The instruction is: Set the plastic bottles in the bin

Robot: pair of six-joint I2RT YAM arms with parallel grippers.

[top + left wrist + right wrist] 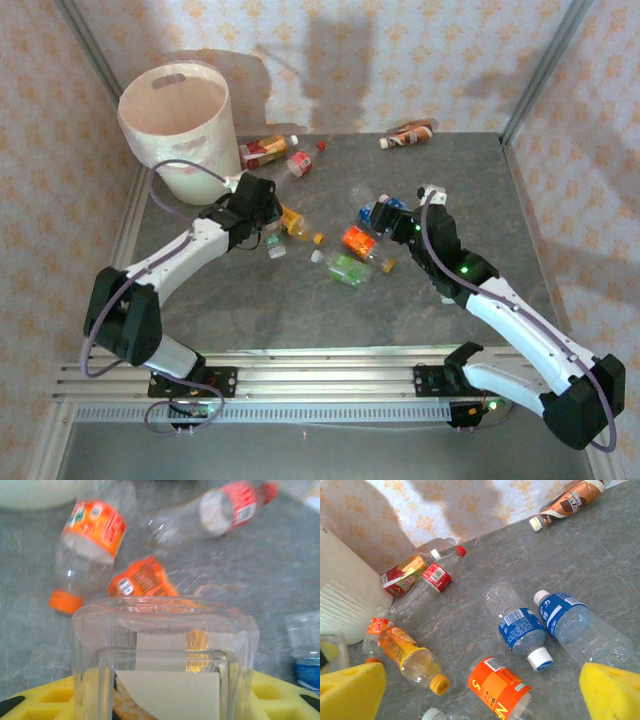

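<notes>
Though cut off at the frame's edge, left fingers (280, 700) tight on a clear bottle (165, 645), right fingers (350, 692) apart.

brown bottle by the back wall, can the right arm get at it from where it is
Probably yes. The right gripper is open and empty, but two clear bottles with blue labels lie on the table between it and the brown bottle. It lies at the far edge, though, so a long stretch.
</notes>
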